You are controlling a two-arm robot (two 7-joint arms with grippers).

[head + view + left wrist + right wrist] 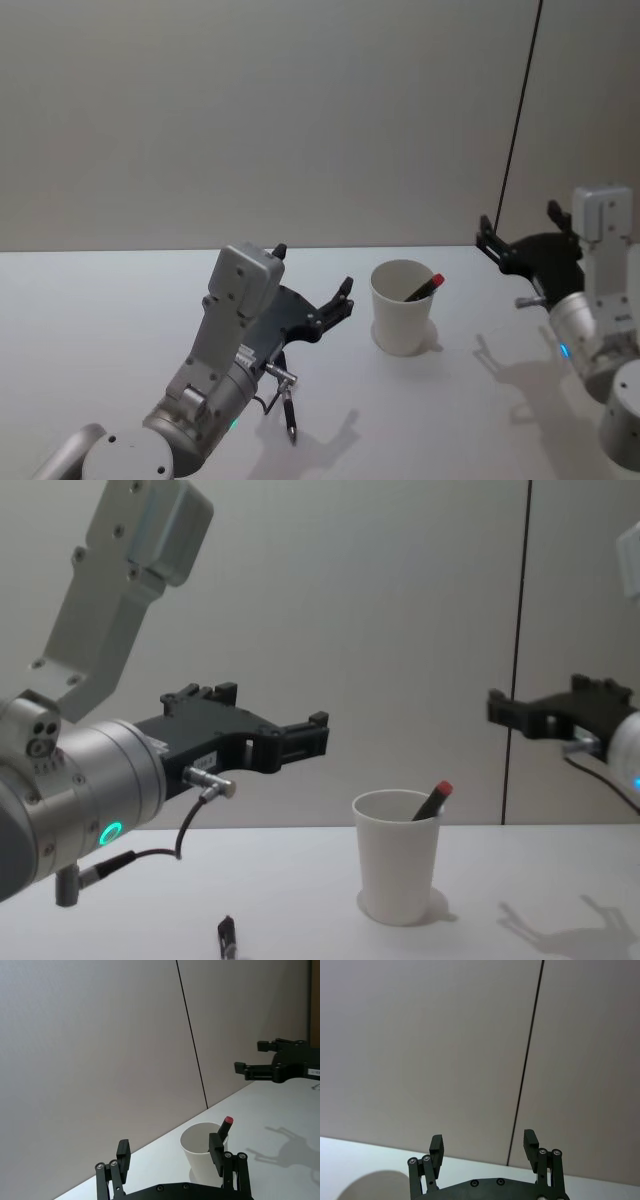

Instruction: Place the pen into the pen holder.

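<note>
A slim black pen [288, 408] lies flat on the white table [100, 330], with its long axis near to far. It is below the left gripper [314, 267] and nearer; this gripper's 2 fingers are spread wide and hold nothing. Farther right, the white paper cup [403, 310] holds 1 leaning red-capped pen [424, 288]. The right gripper [518, 220], also spread and empty, is well apart.

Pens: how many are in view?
2. A red-tipped pen leans inside the pen holder; a black pen lies on the table by the left gripper. The holder could hide more.
</note>
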